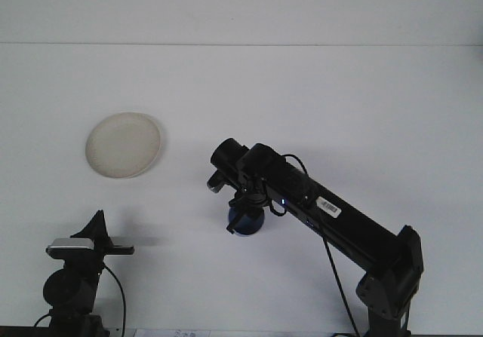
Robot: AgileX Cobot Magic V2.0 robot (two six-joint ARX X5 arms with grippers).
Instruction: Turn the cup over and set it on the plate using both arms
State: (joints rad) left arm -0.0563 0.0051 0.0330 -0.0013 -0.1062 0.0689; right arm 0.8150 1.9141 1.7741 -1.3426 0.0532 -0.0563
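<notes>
A round cream plate lies flat on the white table at the left. Near the table's middle, my right arm reaches in from the lower right, and its gripper points down, shut on a small blue cup. The cup's lower part shows beneath the black gripper head and sits at or just above the table surface. I cannot tell which way up it is. My left gripper stays low at the bottom left, below the plate, a dark pointed shape above its wrist camera.
The white table runs back to a pale wall. The right arm's black links and cables cross the lower right. The left arm's base stands at the bottom left edge.
</notes>
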